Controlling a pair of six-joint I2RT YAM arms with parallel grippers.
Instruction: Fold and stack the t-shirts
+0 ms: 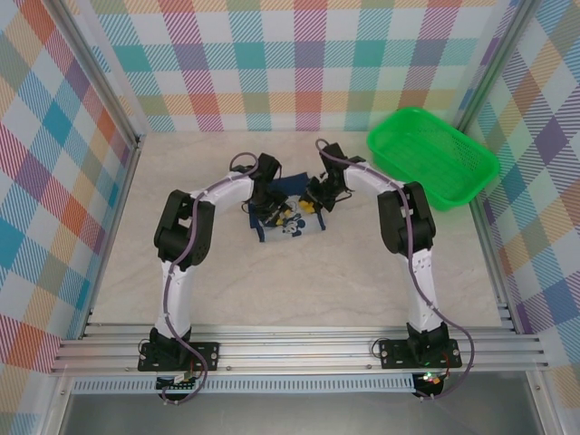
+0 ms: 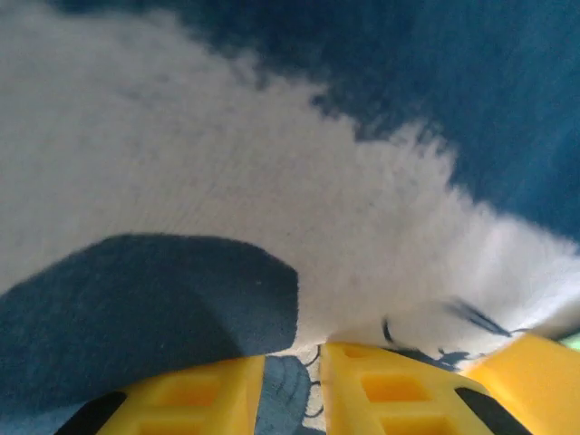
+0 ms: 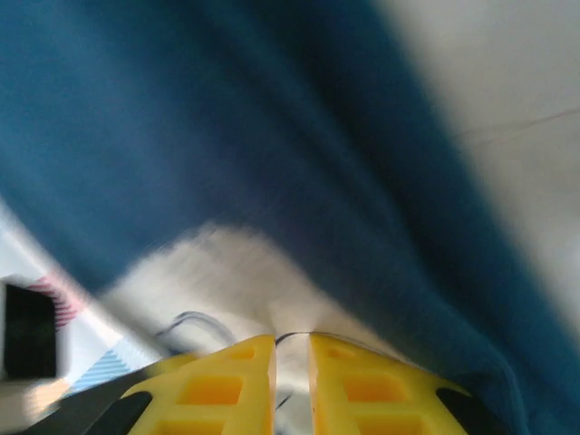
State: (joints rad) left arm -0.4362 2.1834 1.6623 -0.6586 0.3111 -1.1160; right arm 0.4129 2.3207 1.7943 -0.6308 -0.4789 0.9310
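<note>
left gripper [image 2: 292, 367]: fingers part open at the t-shirt [image 2: 272, 208], white print right up in its wrist cam
right gripper [image 3: 292, 343]: fingers nearly together, over the white printed part
top view adds: shirt's lying spread out under both grippers, mid-table [image 1: 299, 290]
green basket [image 1: 433, 168]: far right corner, well apart

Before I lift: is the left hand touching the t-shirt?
Touching. In the left wrist view, the t-shirt shows beyond the open gap between the yellow fingers of the left hand.
</note>
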